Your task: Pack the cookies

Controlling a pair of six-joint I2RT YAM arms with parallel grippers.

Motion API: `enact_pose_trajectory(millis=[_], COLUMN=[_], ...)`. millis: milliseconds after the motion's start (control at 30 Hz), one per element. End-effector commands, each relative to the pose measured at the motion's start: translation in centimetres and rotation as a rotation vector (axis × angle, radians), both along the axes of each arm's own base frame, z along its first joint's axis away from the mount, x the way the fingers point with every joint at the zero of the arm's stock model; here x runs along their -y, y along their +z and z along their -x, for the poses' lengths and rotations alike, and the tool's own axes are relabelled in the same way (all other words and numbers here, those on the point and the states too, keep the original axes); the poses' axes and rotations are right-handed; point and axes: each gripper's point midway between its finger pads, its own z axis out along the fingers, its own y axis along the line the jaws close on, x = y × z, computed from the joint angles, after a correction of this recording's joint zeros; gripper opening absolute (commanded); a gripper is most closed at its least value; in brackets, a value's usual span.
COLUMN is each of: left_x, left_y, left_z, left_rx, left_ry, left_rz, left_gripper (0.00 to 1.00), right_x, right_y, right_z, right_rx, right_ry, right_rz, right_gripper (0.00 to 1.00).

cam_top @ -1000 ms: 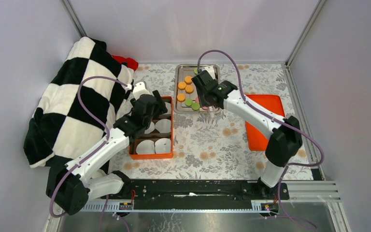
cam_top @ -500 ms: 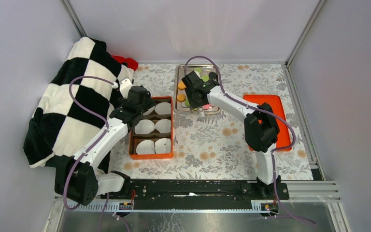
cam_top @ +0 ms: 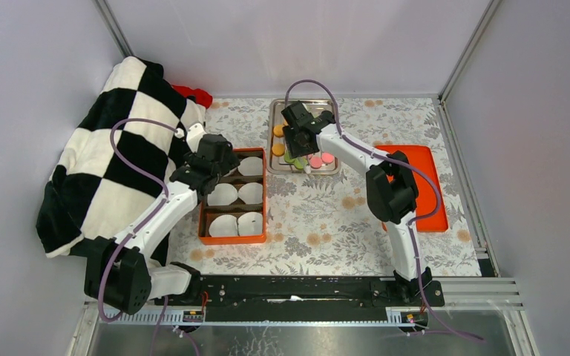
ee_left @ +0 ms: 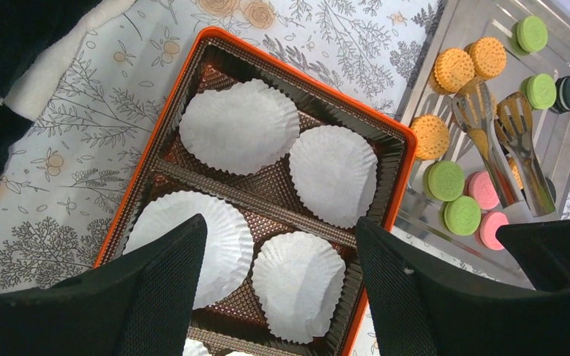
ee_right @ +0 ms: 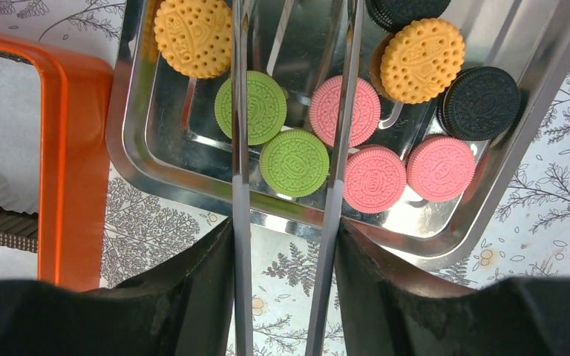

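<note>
The cookies lie in a metal tray (cam_top: 271, 119) at the back middle: orange (ee_right: 192, 27), green (ee_right: 260, 106), pink (ee_right: 375, 178) and black (ee_right: 481, 102) discs. My right gripper (cam_top: 299, 139) is over the tray, shut on metal tongs (ee_right: 240, 148) whose two arms run between my fingers (ee_right: 286, 230) and reach over the green and pink cookies. The tongs hold nothing. My left gripper (cam_top: 214, 165) hangs open and empty (ee_left: 278, 230) over the orange box (ee_left: 408, 156), which holds several white paper liners (ee_left: 239, 124). The tongs also show in the left wrist view (ee_left: 490, 141).
A black-and-white checked blanket (cam_top: 111, 148) is heaped at the left, with something red (cam_top: 193, 94) behind it. An orange lid (cam_top: 424, 174) lies at the right, partly under my right arm. Frame posts and walls close in the flowered cloth.
My right gripper with the tongs has swung left and settled over the tray's middle; pink cookies now show. My left gripper has drawn back left over the orange box's far end.
</note>
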Motion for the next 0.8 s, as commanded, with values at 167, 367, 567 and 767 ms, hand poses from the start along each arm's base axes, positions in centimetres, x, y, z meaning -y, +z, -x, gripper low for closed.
enact_pose_trajectory(millis=[167, 367, 567, 767], left_x=[-0.1, -1.7, -5.4, -5.3], left_y=[-1.1, -0.4, -0.9, -1.4], left_z=[0.3, -0.4, -2.6, -3.5], left_rx=[-0.022, -0.009, 0.008, -0.018], left_ry=[-0.004, 0.041, 0.151, 0.153], left_rz=[0.030, 0.113, 0.318, 0.339], left_gripper=[0.78, 0.78, 0.76, 0.74], right_x=[-0.3, 0.7, -0.1, -4.4], right_y=[2.1, 7.3, 12.7, 12.9], right_z=[-0.2, 0.6, 4.2, 10.9], right_rx=[0.020, 0.114, 0.205, 0.162], right_ry=[-0.010, -0.020, 0.046, 0.214], right_rz=[-0.034, -0.060, -0.089, -0.110], right_gripper=[0.20, 0.00, 0.00, 0.00])
